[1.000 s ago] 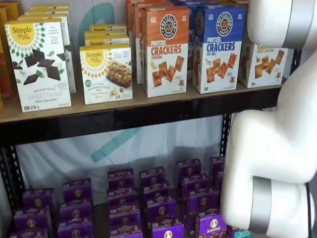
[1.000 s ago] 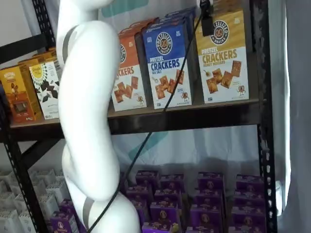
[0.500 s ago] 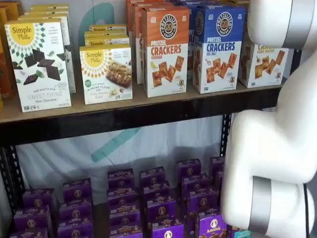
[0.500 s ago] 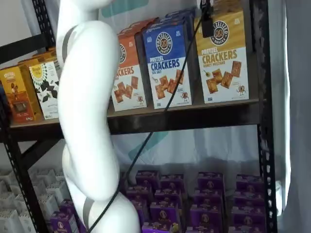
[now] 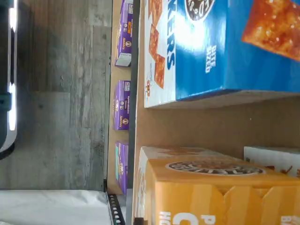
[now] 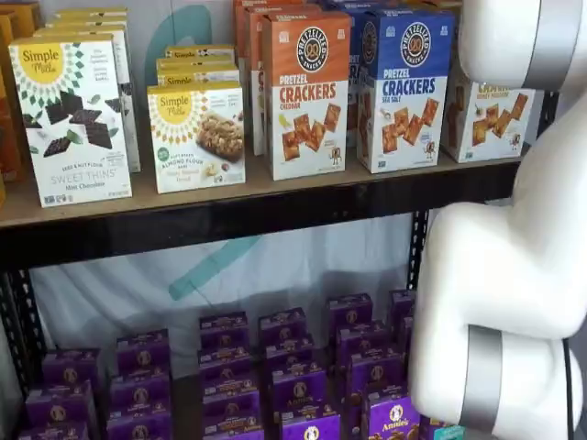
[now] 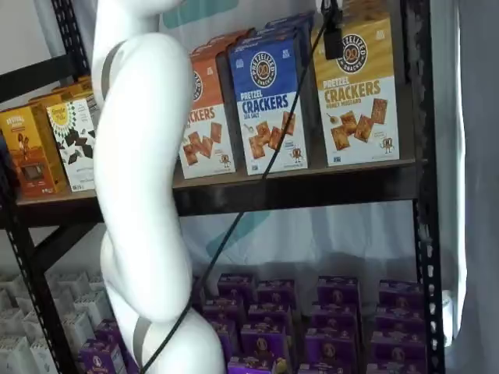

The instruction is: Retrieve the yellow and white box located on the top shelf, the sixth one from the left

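Note:
The yellow and white box (image 7: pixel 359 93) stands upright at the right end of the top shelf (image 7: pixel 312 191), next to a blue Pretzel Crackers box (image 7: pixel 269 101). In a shelf view the white arm hides the upper part of the yellow and white box (image 6: pixel 486 119). A single black finger of my gripper (image 7: pixel 333 43) hangs from the view's top edge against the box's upper left corner, with a cable beside it. No gap between the fingers shows. The wrist view looks close onto the yellow box's top (image 5: pixel 211 187) and the blue box (image 5: pixel 220 47).
Orange Pretzel Crackers boxes (image 6: pixel 307 92) and white Simple Mills boxes (image 6: pixel 73 119) fill the shelf further left. Several purple boxes (image 6: pixel 293 376) sit on the level below. A black upright (image 7: pixel 421 195) stands just right of the yellow box. The white arm (image 7: pixel 144 171) covers much of both shelf views.
The arm has not moved. The black finger stays at the yellow box's upper left corner, and the boxes have not moved.

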Action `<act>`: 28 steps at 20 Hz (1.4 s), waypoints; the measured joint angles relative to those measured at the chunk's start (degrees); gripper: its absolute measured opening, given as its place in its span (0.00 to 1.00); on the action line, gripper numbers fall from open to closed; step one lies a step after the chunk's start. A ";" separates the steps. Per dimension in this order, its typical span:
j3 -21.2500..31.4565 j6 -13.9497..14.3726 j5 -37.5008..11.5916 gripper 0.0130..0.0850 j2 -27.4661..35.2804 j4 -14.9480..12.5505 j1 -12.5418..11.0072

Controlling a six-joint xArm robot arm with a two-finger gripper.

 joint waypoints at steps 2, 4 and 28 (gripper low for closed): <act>-0.20 -0.03 0.16 0.78 0.09 0.10 -0.09; -0.33 -0.06 0.26 0.78 0.14 0.16 -0.15; -1.29 -1.24 3.16 0.61 -1.66 1.45 -2.22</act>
